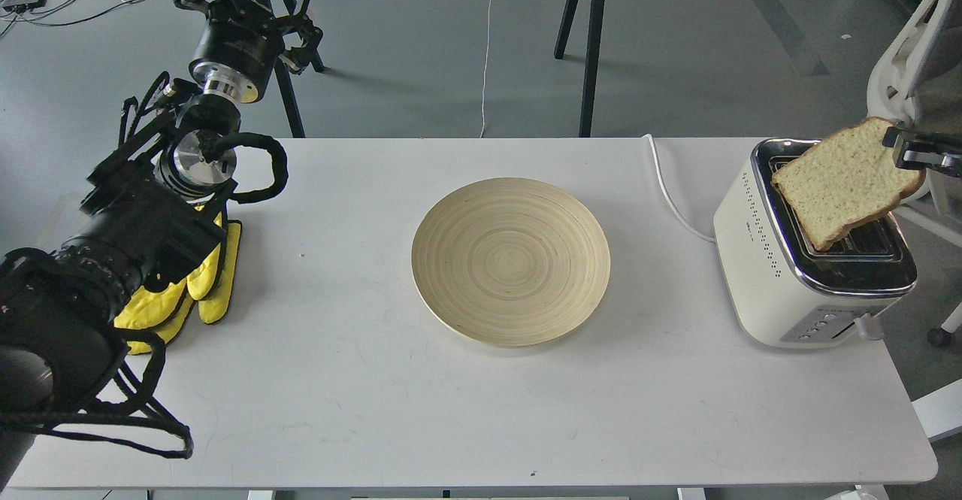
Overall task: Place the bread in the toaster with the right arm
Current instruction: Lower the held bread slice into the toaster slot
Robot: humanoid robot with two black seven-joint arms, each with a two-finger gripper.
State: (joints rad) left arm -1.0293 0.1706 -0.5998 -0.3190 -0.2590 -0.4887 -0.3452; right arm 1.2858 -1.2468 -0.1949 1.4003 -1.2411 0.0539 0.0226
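Note:
The bread [842, 183], a pale speckled slice with a tan crust, is tilted over the toaster [804, 259], with its lower corner down at the chrome top by the slots. My right gripper [911, 151] reaches in from the right edge and is shut on the slice's upper right crust. The toaster is cream-white and stands at the table's right end. Its white cord [669, 199] runs off toward the back. My left arm rises at the far left, and its gripper [299, 40] is small and dark beyond the table's back edge.
A round bamboo plate [511, 261] lies in the middle of the white table [376, 410]. Yellow gloves [197, 286] lie under the left arm. A white chair [913, 41] stands right of the toaster. Another table's legs [590, 49] stand behind.

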